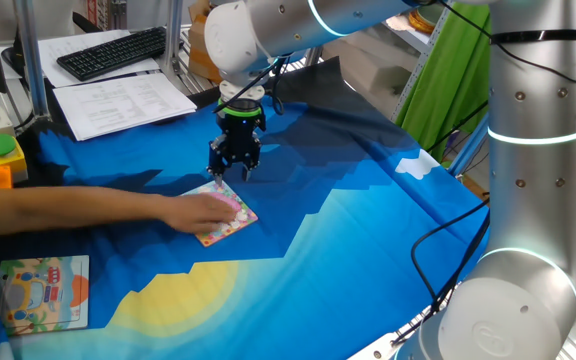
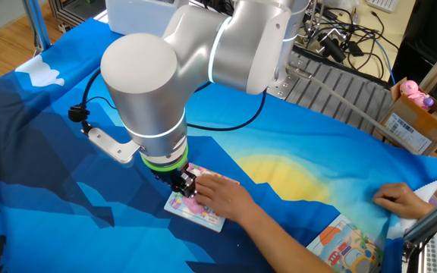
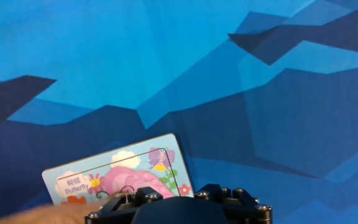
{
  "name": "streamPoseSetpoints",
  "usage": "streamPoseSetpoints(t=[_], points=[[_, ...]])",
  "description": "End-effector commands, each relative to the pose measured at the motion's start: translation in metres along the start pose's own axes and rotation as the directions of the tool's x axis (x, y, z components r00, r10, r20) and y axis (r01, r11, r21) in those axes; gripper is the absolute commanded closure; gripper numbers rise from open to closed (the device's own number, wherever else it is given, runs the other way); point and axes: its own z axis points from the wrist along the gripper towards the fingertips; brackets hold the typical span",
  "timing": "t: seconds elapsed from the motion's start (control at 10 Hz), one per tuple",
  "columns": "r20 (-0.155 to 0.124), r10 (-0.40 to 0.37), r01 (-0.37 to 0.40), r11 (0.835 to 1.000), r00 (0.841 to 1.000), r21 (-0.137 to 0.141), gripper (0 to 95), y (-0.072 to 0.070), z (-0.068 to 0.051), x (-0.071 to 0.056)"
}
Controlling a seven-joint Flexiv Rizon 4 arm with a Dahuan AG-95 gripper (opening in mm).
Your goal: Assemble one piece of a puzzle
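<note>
A person's bare hand [image 1: 200, 211] presses the small square pink-and-green cartoon puzzle [image 1: 230, 214] on the blue cloth; the black two-finger gripper [image 1: 234, 165] hangs over its far edge, finger spread unclear

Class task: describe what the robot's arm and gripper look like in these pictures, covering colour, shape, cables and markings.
The arm is built of thick, rounded silver-grey segments with glowing pale rings at the joints. A green band sits above the small black gripper. Black cables run alongside the arm.
</note>
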Motion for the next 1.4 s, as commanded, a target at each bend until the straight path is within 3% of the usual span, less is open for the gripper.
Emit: streamPoseSetpoints(t=[0.1, 1.2, 1.4], points=[[-0.002, 0.001, -0.001, 1.000, 1.000, 0.001, 38.0, 0.0001, 0.0002, 0.0003], [-0.007, -0.014, 0.014, 1.000, 1.000, -0.003, 38.0, 0.0007, 0.0013, 0.0007], [-0.010, -0.026, 0.026, 1.000, 1.000, -0.003, 76.0, 0.0018, -0.0001, 0.0014]])
